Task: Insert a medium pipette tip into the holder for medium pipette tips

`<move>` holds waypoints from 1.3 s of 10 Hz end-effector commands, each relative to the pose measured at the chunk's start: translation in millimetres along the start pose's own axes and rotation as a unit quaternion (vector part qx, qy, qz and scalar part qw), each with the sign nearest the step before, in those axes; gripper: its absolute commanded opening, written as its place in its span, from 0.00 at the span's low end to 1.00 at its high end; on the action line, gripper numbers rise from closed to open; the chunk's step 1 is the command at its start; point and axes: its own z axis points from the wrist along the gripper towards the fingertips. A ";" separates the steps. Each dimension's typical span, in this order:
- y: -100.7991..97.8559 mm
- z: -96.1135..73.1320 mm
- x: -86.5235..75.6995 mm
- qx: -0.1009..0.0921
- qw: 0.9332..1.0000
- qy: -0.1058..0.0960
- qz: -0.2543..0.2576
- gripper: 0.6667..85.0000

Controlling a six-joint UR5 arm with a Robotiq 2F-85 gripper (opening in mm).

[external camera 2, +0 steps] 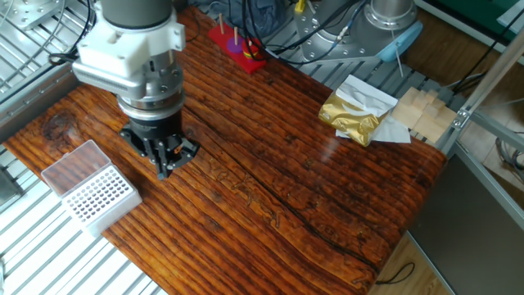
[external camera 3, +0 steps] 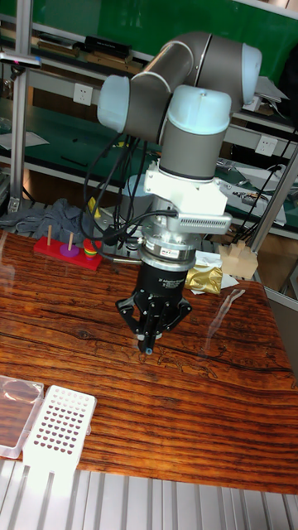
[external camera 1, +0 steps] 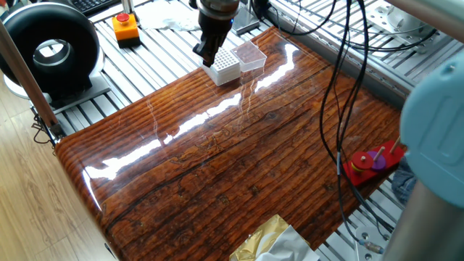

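Observation:
The holder for medium pipette tips (external camera 1: pixel 225 67) (external camera 2: pixel 98 197) (external camera 3: pixel 58 424) is a white block with a grid of holes. It stands at the edge of the wooden table (external camera 1: pixel 239 152). My gripper (external camera 2: pixel 164 170) (external camera 3: pixel 147 348) (external camera 1: pixel 206 58) hangs well above the wood, beside the holder and a short way toward the table's middle. Its fingers are pinched together to a point. In the tall fixed view a tiny pale stub, the medium pipette tip (external camera 3: pixel 147 354), pokes out below the fingertips. The tip is too small to make out in the other two views.
A clear plastic lid (external camera 1: pixel 250 54) (external camera 2: pixel 72 164) (external camera 3: pixel 16 402) lies against the holder. A red peg toy (external camera 1: pixel 373 163) (external camera 2: pixel 236 45) (external camera 3: pixel 70 248) and a gold foil bag (external camera 2: pixel 352 115) sit at the far edges. Cables (external camera 1: pixel 341 87) hang over the table.

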 end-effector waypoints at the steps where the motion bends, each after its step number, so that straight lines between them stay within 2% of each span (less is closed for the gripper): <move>1: -12.1 2.6 -11.4 0.002 1.000 0.001 -0.016 0.00; 4: -18.9 8.8 -24.7 0.012 1.000 0.006 -0.028 0.00; 7: -13.5 10.9 -42.4 0.018 1.000 0.013 -0.021 0.00; 10: -11.0 21.3 -60.6 0.019 1.000 0.011 -0.017 0.00; 13: -13.7 25.8 -62.5 0.023 0.999 0.014 -0.019 0.00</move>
